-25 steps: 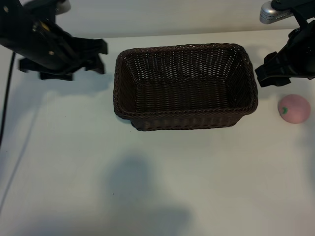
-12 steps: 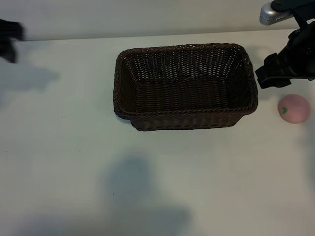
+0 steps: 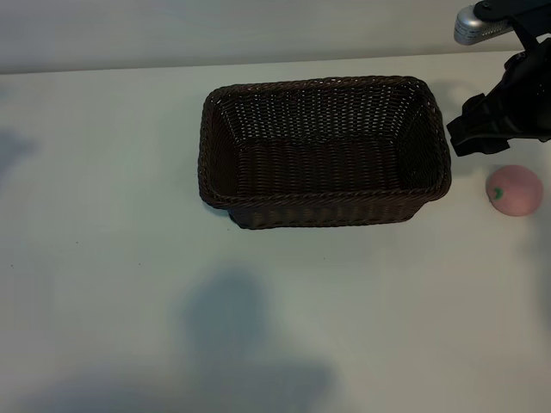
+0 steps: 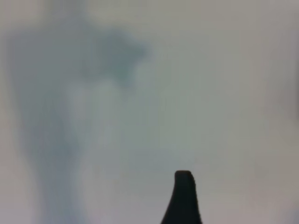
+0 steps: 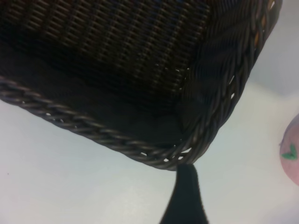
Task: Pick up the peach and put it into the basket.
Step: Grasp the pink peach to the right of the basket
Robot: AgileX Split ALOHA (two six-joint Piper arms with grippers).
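The peach is a small pale-pink ball with a green mark, lying on the white table to the right of the basket. The basket is large, dark-brown wicker, with nothing in it. My right gripper hovers just behind the peach, beside the basket's right end, open and holding nothing. In the right wrist view one dark fingertip points at the basket's corner, and the peach shows at the picture's edge. The left arm is outside the exterior view; a dark piece of my left gripper shows over bare table.
The white table stretches wide in front of the basket and to its left. A silver object sits at the back right, above the right arm. A soft shadow lies on the front of the table.
The left arm has swung away to the left and left the exterior view. The right arm, the peach and the basket have stayed where they were.
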